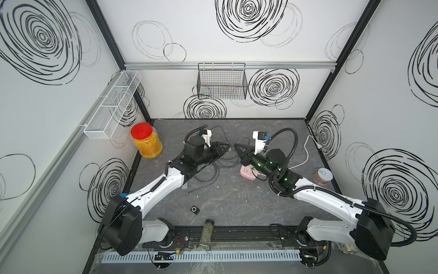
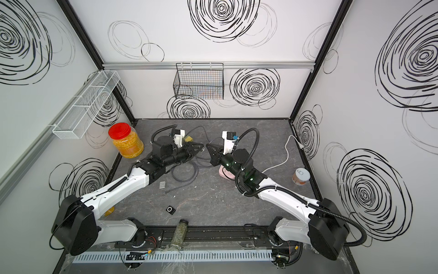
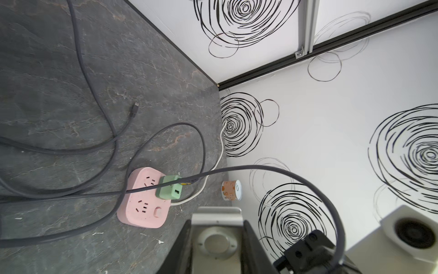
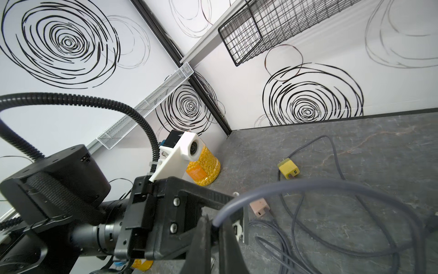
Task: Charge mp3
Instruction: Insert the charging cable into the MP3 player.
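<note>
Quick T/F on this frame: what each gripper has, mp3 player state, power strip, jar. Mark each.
1. The right gripper is shut on the gray cable. True.
2. The mp3 player is plugged into a cable. False: it lies alone on the table near the front, with nothing attached.
3. A green adapter sits in the pink power strip. True.
4. The red-lidded jar lies on its side. False: it stands upright.
5. The left gripper is empty. False: it grips a silver charger block.
</note>
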You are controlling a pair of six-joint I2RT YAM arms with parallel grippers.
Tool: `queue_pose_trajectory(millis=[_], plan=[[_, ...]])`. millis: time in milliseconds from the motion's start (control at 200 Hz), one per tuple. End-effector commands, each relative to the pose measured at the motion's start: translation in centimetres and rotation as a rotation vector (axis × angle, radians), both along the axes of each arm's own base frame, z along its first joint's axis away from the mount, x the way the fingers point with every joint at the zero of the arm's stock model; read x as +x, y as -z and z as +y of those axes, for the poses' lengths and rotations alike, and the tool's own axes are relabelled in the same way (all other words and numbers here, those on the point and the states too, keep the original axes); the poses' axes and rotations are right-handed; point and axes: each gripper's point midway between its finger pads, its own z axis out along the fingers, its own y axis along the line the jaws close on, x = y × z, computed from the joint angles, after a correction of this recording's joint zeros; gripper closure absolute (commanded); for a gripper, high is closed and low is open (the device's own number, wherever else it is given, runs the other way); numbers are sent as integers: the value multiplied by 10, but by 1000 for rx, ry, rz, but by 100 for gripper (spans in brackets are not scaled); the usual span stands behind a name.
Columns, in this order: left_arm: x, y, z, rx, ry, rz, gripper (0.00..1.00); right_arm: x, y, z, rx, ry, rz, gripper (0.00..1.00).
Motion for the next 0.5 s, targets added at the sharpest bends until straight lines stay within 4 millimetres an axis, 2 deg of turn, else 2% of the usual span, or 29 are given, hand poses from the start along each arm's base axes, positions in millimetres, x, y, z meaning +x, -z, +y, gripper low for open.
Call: queue_pose_trajectory(millis=[0, 280, 495], plan=[[1, -26, -2, -98, 6, -62, 74, 4, -11, -4, 39, 43, -49, 100], [-3, -29, -11, -93, 30, -59, 74, 4, -11, -7, 67, 60, -58, 100], [-4, -26, -19, -80, 41, -51, 74, 5, -8, -2, 75, 41, -36, 100]])
